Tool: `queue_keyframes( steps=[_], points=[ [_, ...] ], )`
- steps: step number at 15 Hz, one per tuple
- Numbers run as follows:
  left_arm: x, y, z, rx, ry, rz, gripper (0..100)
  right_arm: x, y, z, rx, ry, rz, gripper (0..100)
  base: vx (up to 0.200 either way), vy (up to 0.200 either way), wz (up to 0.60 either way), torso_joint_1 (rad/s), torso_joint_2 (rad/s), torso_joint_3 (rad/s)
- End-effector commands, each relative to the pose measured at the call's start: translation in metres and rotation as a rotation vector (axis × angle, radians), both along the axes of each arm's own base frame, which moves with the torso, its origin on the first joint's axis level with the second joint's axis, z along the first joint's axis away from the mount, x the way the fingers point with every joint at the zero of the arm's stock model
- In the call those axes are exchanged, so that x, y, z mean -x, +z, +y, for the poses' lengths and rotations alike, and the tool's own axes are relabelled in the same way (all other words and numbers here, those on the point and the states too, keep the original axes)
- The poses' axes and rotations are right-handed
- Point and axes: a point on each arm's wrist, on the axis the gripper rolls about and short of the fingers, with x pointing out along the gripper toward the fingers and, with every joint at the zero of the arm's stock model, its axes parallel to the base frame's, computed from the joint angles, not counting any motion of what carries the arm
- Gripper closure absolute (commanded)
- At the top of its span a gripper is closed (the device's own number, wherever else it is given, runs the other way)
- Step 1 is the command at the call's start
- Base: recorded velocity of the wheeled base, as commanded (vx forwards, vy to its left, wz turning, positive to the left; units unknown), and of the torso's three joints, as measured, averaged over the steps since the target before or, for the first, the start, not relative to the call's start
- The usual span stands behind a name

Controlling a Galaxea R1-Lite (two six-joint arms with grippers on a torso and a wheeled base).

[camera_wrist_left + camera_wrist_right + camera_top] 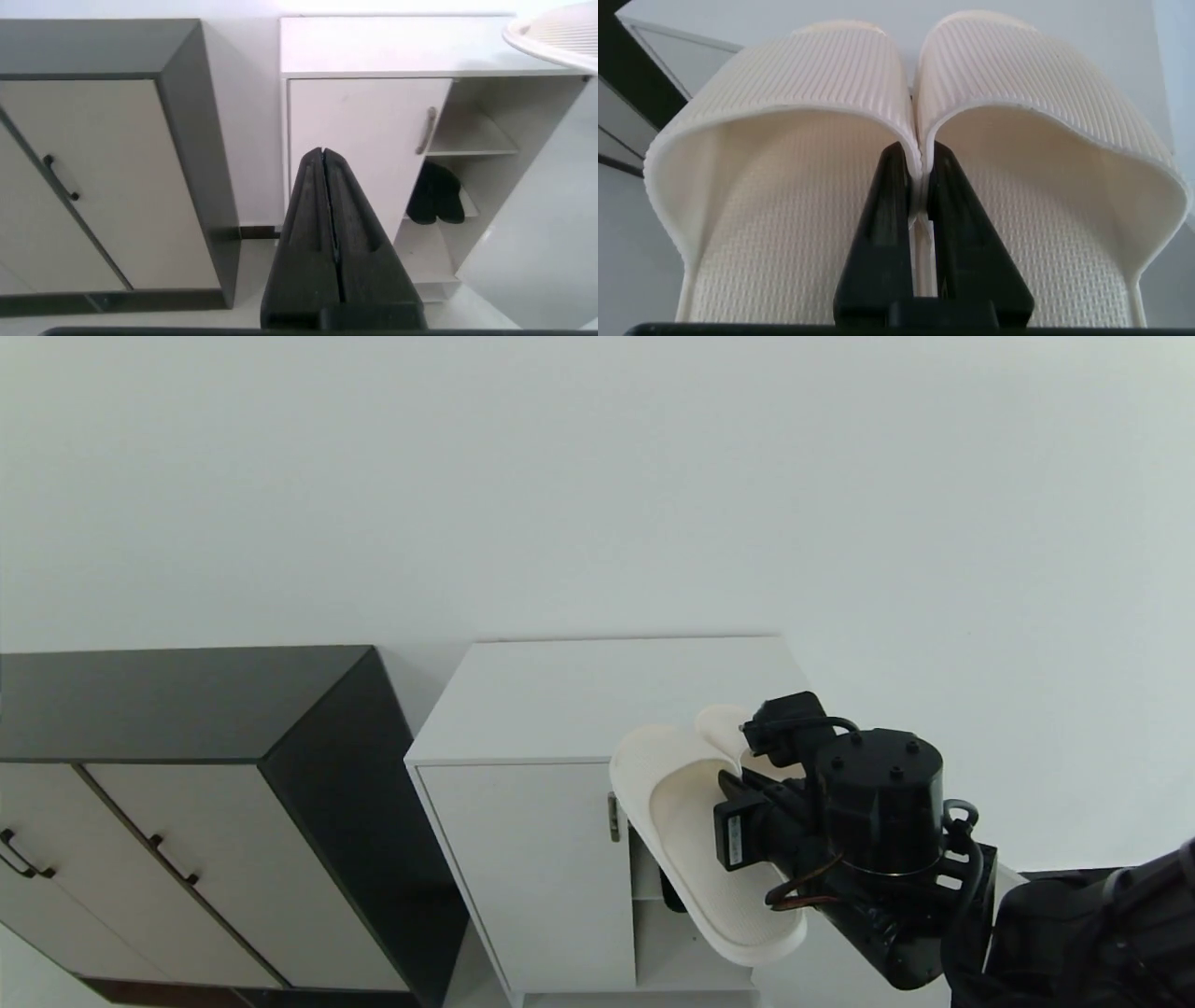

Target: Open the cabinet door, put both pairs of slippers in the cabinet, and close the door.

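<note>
I have the cream slippers [691, 840] clamped in the right gripper [915, 173] at lower right. Next, feed them into the open white cabinet [597, 700]. The left gripper [323, 154] has its jaws together.

Head and left wrist views both face the cabinet [597, 700].

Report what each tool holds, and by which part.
The right tool clamps the cream slippers together by their touching inner edges, at the straps. The left tool is shut on nothing.
</note>
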Motion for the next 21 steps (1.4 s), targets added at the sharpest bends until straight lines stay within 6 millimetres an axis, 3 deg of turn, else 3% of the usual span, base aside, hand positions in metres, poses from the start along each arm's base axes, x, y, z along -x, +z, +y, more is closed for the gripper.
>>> queue_keyframes(
  steps=[1, 6, 11, 16, 21],
  points=[
    [0.0, 0.0, 0.0, 0.001, 0.0, 0.002, 100, 0.001, 0.0, 0.0, 0.0, 0.002, -0.001, 100, 0.0, 0.0, 0.0, 0.0, 0.0, 0.0],
    [0.0, 0.0, 0.0, 0.002, 0.0, 0.002, 100, 0.009, -0.004, -0.01, 0.01, 0.004, -0.029, 100, 0.0, 0.0, 0.0, 0.0, 0.0, 0.0],
    [0.0, 0.0, 0.0, 0.002, 0.0, 0.002, 100, 0.033, -0.005, -0.031, 0.038, 0.023, -0.015, 100, 0.0, 0.0, 0.0, 0.0, 0.0, 0.0],
    [0.0, 0.0, 0.0, 0.002, 0.0, 0.002, 100, 0.029, -0.011, -0.026, 0.031, 0.023, -0.018, 100, 0.0, 0.0, 0.0, 0.0, 0.0, 0.0],
    [0.0, 0.0, 0.0, 0.002, 0.0, 0.002, 100, 0.029, -0.013, -0.027, 0.036, 0.022, -0.012, 100, 0.0, 0.0, 0.0, -0.138, 0.32, 0.17]
  ],
)
